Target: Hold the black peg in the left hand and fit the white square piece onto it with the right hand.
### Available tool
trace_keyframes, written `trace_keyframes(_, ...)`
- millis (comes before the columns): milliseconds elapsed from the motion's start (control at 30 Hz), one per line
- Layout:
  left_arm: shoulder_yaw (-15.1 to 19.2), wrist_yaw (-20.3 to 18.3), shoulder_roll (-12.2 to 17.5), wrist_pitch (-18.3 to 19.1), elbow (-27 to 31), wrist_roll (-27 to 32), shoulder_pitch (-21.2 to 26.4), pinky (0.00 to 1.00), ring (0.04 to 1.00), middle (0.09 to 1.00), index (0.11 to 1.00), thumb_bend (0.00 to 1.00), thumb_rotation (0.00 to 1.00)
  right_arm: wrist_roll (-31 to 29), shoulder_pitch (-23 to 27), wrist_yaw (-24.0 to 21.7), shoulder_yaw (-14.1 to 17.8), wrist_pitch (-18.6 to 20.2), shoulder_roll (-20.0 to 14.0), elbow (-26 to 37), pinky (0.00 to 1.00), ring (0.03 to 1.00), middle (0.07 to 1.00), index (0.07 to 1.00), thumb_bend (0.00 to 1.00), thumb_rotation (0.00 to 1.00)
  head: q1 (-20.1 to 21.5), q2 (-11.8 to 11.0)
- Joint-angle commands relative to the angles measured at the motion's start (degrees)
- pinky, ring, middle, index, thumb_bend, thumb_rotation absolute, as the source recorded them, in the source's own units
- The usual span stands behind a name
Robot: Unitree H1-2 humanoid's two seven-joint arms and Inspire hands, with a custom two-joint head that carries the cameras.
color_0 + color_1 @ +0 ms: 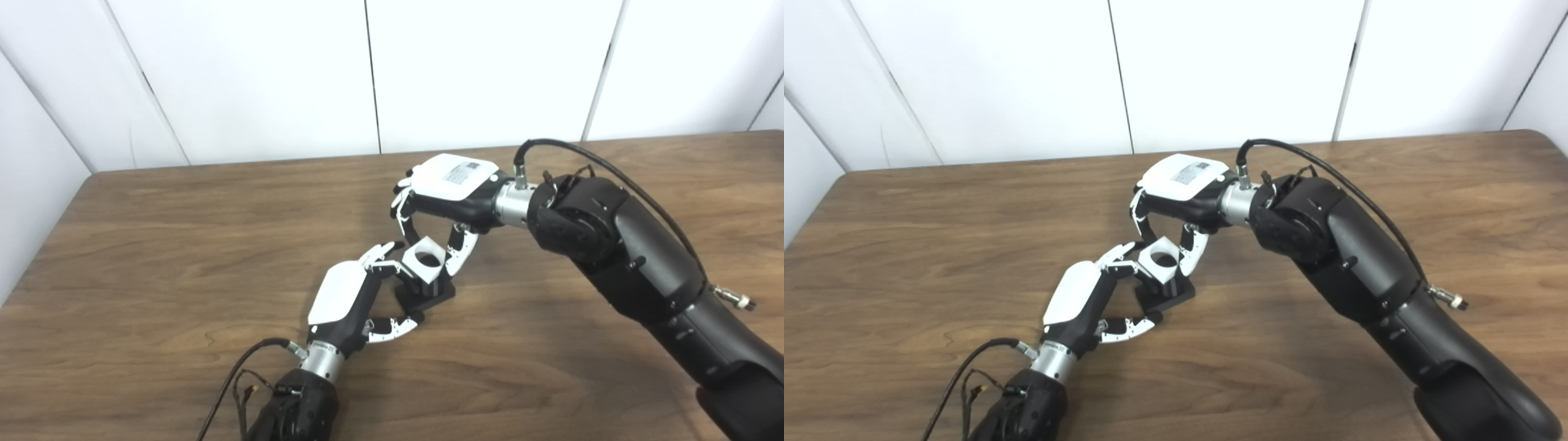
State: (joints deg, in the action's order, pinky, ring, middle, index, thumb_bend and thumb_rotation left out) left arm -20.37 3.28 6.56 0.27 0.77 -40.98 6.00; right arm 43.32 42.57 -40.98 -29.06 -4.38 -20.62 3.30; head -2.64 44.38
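In the left eye view, two robot hands meet just below the centre of the frame over a brown wooden table (153, 245). The left hand (352, 297), reaching up from the bottom edge, curls its fingers and thumb around the black peg (429, 293), whose flat base rests on the table. The right hand (444, 199), entering from the right side on a bulky black arm (637, 263), clasps the white square piece (424, 260) between fingers and thumb, the piece sitting tilted over the top of the peg's base with its round hole facing up; the peg's post is visible below it. In the right eye view, the same cluster lies left of centre: the left hand (1084, 300) grips the black peg (1167, 294), the right hand (1182, 190) grasps the white square piece (1160, 260) directly above it. White wall panels (1225, 67) fill the upper frame.
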Motion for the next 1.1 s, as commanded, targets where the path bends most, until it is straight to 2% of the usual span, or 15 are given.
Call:
trace_keyframes(0,-0.14,-0.22,0.2,0.07,0.9,-0.88,0.6,0.86,0.928,0.912,0.489,0.52,0.06,-0.21,3.76,0.43,1.33,0.06,0.14,0.72,0.98,0.924,0.808,0.476,0.52,0.14,0.0,0.01)
trace_keyframes(267,-0.03,-0.17,0.45,-0.14,1.11,-0.89,0.66,0.86,0.923,0.908,0.489,0.52,0.06,-0.22,4.13,1.12,2.05,-0.59,-0.55,-0.05,0.97,0.912,0.798,0.475,0.52,0.14,0.1,0.23)
trace_keyframes(500,0.13,-0.32,0.62,-0.14,1.37,-0.82,0.7,0.86,0.926,0.91,0.489,0.52,0.07,0.25,2.92,-0.26,1.51,-0.53,-1.7,0.12,0.96,0.919,0.804,0.476,0.52,0.14,-0.06,0.33)
trace_keyframes(1067,0.2,-0.41,0.21,0.03,1.4,-0.74,1.04,0.87,0.929,0.914,0.489,0.52,0.07,0.36,1.77,0.16,1.31,-1.6,-1.98,-0.4,0.96,0.907,0.798,0.476,0.52,0.14,-0.21,0.73)
